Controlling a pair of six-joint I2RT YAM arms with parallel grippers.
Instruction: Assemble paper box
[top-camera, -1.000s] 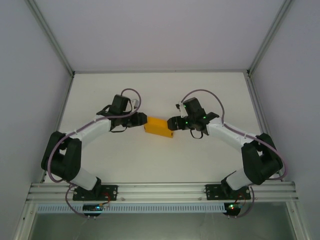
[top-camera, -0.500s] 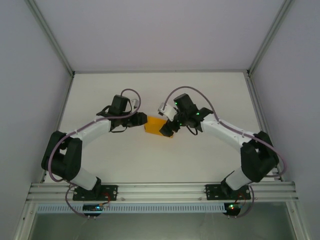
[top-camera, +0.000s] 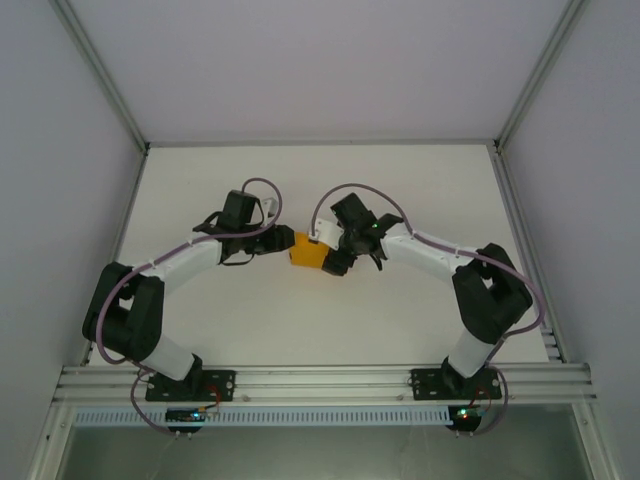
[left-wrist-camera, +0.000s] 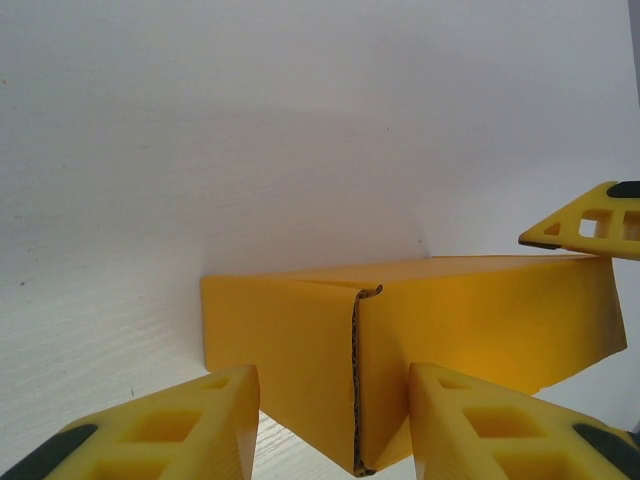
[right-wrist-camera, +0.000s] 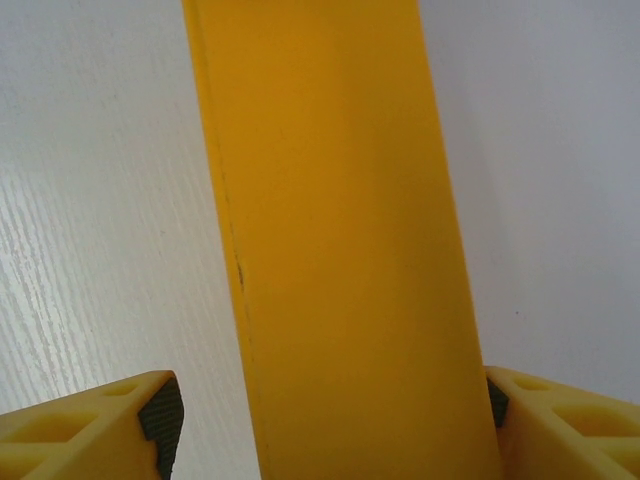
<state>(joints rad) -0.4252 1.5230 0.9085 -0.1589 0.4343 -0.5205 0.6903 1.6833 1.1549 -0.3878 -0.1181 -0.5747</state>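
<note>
The box lies mid table between both arms; the right fingers straddle it wide, one pad touching; the left fingers sit part-open at its end, grip unclear; a lopsided squeeze could skew or dent the thin card.

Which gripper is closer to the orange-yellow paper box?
Right, narrowly. The right gripper straddles the paper box, one pad against its side. The left gripper sits at the box's opposite end, fingertips flanking a corner; contact there is unclear.
</note>
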